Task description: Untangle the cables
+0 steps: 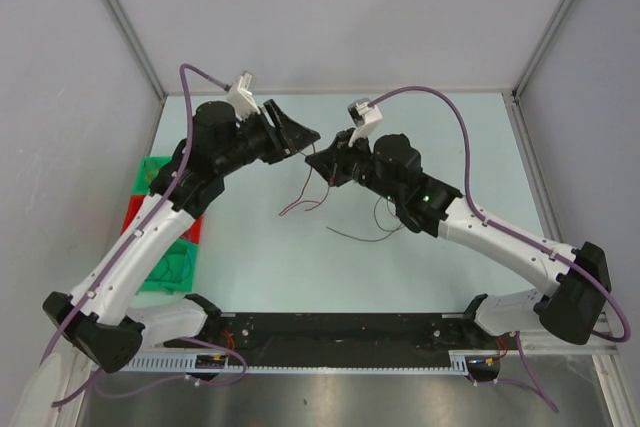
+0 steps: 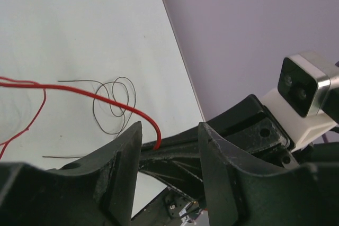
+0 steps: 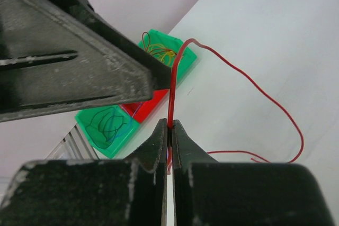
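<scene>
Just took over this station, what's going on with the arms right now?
The right gripper is shut on a red cable, holding it up above the table. The left gripper is open, its jaws either side of the same cable's end. Dark cables lie loose on the table; others sit in the green and red bins.

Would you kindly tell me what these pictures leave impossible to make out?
- Top view: the claws' meeting point, too small and dark.
- Left wrist view: the red cable end, hidden behind the left claw.
- Right wrist view: the green bins' contents, partly blocked by the left claw.
</scene>
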You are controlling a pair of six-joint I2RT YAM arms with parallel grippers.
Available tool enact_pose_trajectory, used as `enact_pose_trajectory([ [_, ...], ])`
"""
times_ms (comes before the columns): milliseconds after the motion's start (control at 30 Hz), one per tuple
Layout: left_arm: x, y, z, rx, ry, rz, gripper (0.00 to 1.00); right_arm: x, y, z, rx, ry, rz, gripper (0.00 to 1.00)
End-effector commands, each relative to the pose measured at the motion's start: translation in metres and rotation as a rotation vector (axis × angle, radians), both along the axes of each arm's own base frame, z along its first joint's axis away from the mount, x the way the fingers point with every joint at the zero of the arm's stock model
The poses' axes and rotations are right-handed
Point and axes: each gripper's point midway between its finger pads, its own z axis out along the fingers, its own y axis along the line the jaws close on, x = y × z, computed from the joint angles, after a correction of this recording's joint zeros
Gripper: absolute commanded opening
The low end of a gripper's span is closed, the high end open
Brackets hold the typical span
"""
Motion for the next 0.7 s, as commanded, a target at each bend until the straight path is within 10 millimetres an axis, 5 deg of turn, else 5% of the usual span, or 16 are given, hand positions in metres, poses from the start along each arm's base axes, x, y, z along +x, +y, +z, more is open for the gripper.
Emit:
enact_pose_trajectory([
  [0, 0.011, -0.003, 0.01, -0.066, 0.0, 0.036, 0.5, -0.005, 0.007, 0.022, 0.044, -0.056, 0.032, 0.0],
  [200, 0.015, -0.002, 0.003, -0.053, 0.026, 0.055, 0.46, -0.009, 0.005, 0.026, 0.044, -0.072, 0.042, 0.0],
  [400, 0.015, -0.004, 0.002, -0.056, 0.032, 0.05, 0.15, -0.011, 0.006, 0.024, 0.033, -0.072, 0.048, 0.0],
  [567, 0.016, -0.007, 0.002, -0.048, 0.02, 0.03, 0.01, -0.014, 0.007, 0.025, 0.031, -0.079, 0.056, 0.0],
  [667, 0.016, -0.008, -0.001, -0.04, 0.025, 0.027, 0.0, -0.016, 0.009, 0.024, 0.026, -0.078, 0.063, 0.03],
])
